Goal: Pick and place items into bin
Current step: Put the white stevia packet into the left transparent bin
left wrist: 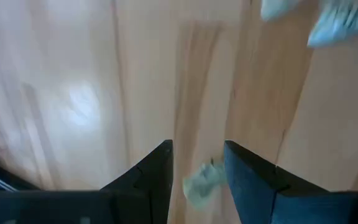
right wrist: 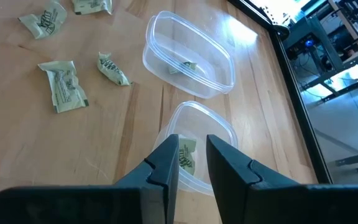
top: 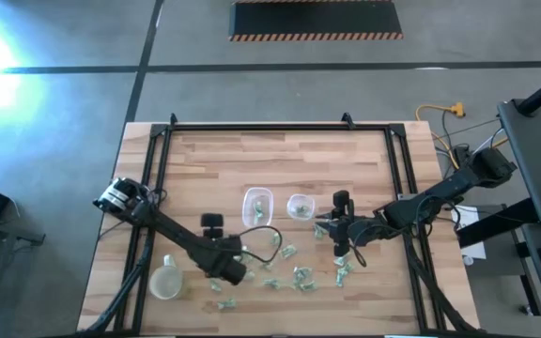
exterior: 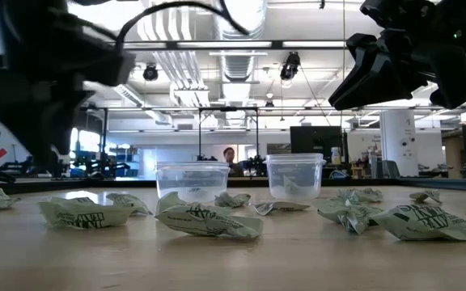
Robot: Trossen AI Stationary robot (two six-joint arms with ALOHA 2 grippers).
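- The place is a robotics lab or a testing workshop, inside a large industrial hall.
- The wooden table (top: 280, 178) carries a black metal frame (top: 252, 125), and two dark robot arms are mounted on its sides.
- The floor (top: 252, 80) around the table is smooth grey concrete, with dark lines and a black mat (top: 316, 19) that has a striped warning edge.
- In the low view, the open ceiling shows silver ventilation ducts (exterior: 245, 24) and hanging lamps (exterior: 290, 69).
- Behind the table stand work desks with monitors (exterior: 314, 141), and one person (exterior: 230, 155) is there.
- Cables, one with a yellow plug (top: 454, 110), lie on the floor beside the table.
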